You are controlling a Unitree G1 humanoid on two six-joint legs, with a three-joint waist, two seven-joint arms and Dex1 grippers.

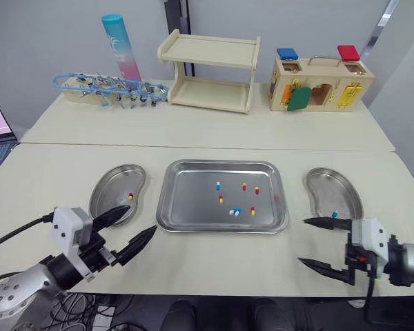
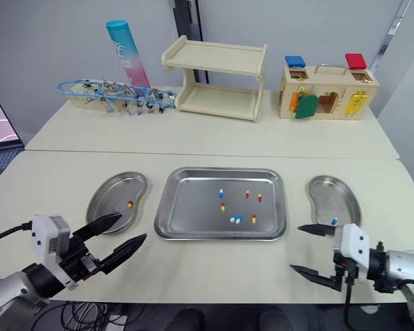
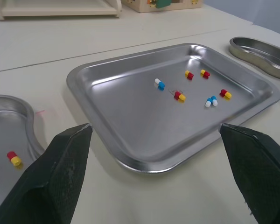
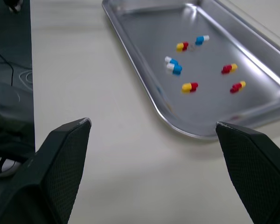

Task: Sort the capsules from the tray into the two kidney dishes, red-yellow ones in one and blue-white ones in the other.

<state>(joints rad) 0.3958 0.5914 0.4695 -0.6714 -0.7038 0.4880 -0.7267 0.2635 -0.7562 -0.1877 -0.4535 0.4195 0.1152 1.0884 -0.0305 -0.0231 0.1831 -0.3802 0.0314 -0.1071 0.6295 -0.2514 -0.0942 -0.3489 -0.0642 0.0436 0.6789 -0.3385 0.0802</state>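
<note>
Surface: you are working on a cream, matte table [image 1: 193,265]. A seam separates it from a second tabletop behind, and the wall beyond is plain grey.

Task items: the tray [image 1: 167,200] is shiny rectangular steel with rounded corners and a raised rim. It sits at the centre, between two bean-shaped steel dishes.
- Loose in the tray are four red-yellow capsules [image 1: 221,199] and three blue-white capsules [image 1: 218,185]. Two of the blue-white ones lie touching.
- The left kidney dish [image 1: 107,186] holds one red-yellow capsule.
- The right kidney dish [image 1: 324,181] holds one blue-white capsule, near its front end.

Claws:
- The left gripper [image 1: 141,218] is spread wide and empty, beside the left dish's front edge. Its fingers are black and tapered.
- The right gripper [image 1: 303,241] is also spread and empty, just in front of the right dish.

Back table:
- a pale two-tier wooden shelf [image 1: 210,72]
- a wooden latch box [image 1: 319,86] with blue and red blocks on top
- a teal-to-pink tube [image 1: 121,48], leaning; its white lettering is unreadable
- a blue wire rack [image 1: 110,88]
</note>
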